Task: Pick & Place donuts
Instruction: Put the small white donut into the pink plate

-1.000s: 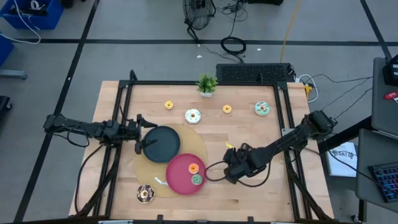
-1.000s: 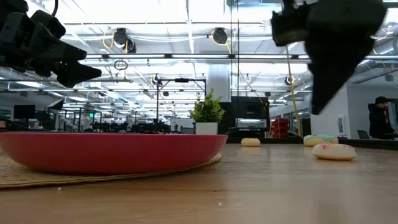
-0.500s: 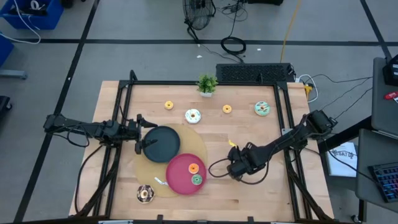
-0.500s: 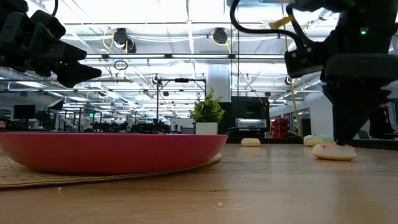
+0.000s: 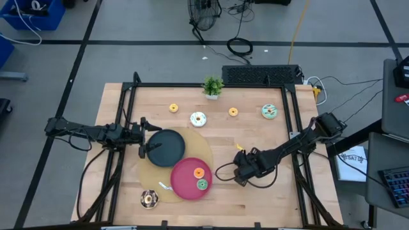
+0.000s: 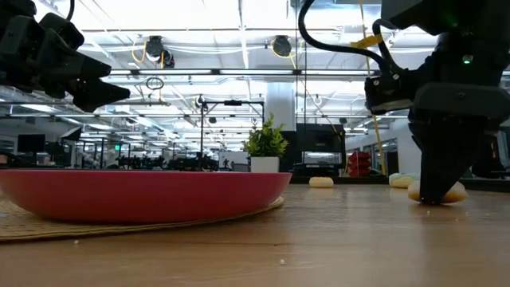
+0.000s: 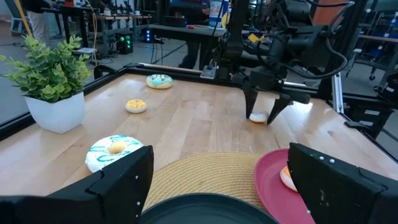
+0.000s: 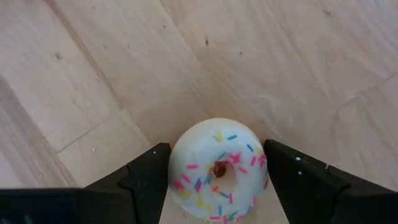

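Right of the pink plate (image 5: 189,178), out on the bare wood toward the surface's (image 5: 281,204) right edge, a white donut with coloured sprinkles (image 8: 217,168) lies flat. The right end effector (image 5: 241,174) is down around it, fingers part open with one on each side of the ring and not yet pressed in. On the pink plate sit an orange donut (image 5: 199,172) and a green donut (image 5: 202,184). Along the far edge lie a yellow donut (image 5: 173,108), a white and mint donut (image 5: 199,119), another orange one (image 5: 233,112) and a mint donut (image 5: 270,112), near the potted plant (image 5: 213,86). A chocolate-brown donut (image 5: 149,199) rests by the near edge. The left end effector (image 5: 144,137) hangs spread wide over the dark plate (image 5: 166,147).
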{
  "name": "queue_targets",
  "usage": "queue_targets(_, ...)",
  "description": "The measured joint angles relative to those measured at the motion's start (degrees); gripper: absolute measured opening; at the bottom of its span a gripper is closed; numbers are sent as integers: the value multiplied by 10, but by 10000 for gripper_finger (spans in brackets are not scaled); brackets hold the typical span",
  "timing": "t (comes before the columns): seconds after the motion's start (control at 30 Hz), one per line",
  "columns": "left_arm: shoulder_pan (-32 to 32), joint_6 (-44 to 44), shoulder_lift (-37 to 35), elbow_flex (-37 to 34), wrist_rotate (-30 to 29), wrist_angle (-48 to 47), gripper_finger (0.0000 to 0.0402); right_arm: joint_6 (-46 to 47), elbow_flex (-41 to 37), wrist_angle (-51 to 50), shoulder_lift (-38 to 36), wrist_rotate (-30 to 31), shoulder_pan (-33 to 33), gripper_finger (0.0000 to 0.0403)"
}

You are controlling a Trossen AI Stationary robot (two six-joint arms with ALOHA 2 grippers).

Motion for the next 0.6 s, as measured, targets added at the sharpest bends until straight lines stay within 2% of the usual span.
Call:
queue_targets(0.3,0,0,0,0,0,0,365,7,-4,1,0,-1,0,247)
queue_targets(0.6,0,0,0,0,0,0,365,7,-5,-2,1,-29,-9,247)
